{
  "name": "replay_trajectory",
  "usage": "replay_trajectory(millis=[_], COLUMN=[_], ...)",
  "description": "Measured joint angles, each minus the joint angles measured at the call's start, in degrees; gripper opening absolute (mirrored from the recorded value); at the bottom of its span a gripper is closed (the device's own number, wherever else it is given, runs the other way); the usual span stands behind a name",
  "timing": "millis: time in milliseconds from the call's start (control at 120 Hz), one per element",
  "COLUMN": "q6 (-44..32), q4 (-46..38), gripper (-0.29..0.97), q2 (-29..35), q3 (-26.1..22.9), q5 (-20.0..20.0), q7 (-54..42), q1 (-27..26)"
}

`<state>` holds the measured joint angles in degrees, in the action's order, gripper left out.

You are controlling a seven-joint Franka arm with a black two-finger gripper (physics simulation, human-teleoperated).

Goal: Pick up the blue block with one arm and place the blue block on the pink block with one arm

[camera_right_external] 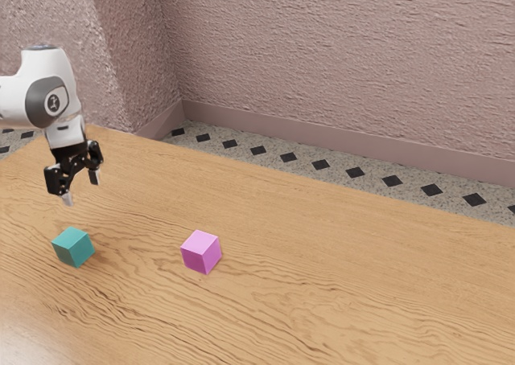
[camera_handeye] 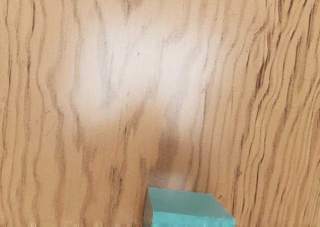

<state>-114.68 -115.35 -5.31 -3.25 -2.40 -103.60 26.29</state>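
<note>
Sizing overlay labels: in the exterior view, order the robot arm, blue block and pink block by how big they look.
1. robot arm, largest.
2. blue block and pink block, tied: they look alike in size, so neither ranks above the other.

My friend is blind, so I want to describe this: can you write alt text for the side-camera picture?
A white robot arm holds its black pincer open in the air over a small teal-blue cube on a wooden table. A small pink cube sits apart from it, toward the exterior view's right, before a rough pinkish wall.
</note>
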Motion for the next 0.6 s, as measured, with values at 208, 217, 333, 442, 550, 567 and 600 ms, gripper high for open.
replay_trajectory(millis=[208,217,333,442,550,567,600], q6=[-3.0,-3.1,-4.2,-5.3,-6.8,-6.9,-7.2], q4=[-2.6,-2.6,-3.3,-5.0,-7.8,-8.1,-8.6], gripper=[0.68,0.68,0.68,0.68,0.68,0.68,0.68], q2=[-2.0,-2.1,-3.3,-3.4,-2.8,-2.8,-2.7], q3=[0.0,0.0,0.0,0.0,0.0,0.0,0.0], q5=[0.0,0.0,-0.1,-0.2,0.0,0.1,0.1], q7=[-3.7,-3.8,-5.4,-6.8,-7.9,-8.1,-8.4], q1=[3.8,3.8,3.8,4.9,5.7,5.8,6.0])
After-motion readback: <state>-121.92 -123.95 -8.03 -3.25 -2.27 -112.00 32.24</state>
